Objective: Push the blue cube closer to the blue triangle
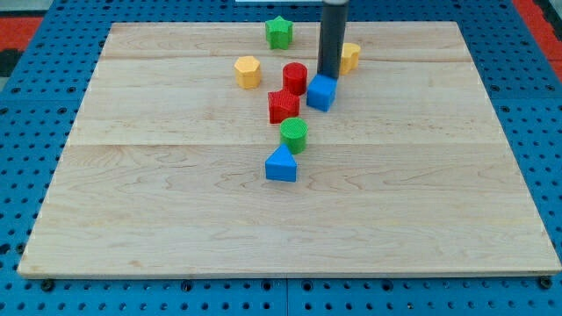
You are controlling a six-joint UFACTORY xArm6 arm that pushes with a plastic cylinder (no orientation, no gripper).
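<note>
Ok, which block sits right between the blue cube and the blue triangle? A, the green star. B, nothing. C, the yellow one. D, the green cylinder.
D: the green cylinder sits just above the blue triangle, below and left of the blue cube, where my tip rests.

A pale wooden board (421, 219) lies on a blue perforated table (544, 132), evenly lit
</note>
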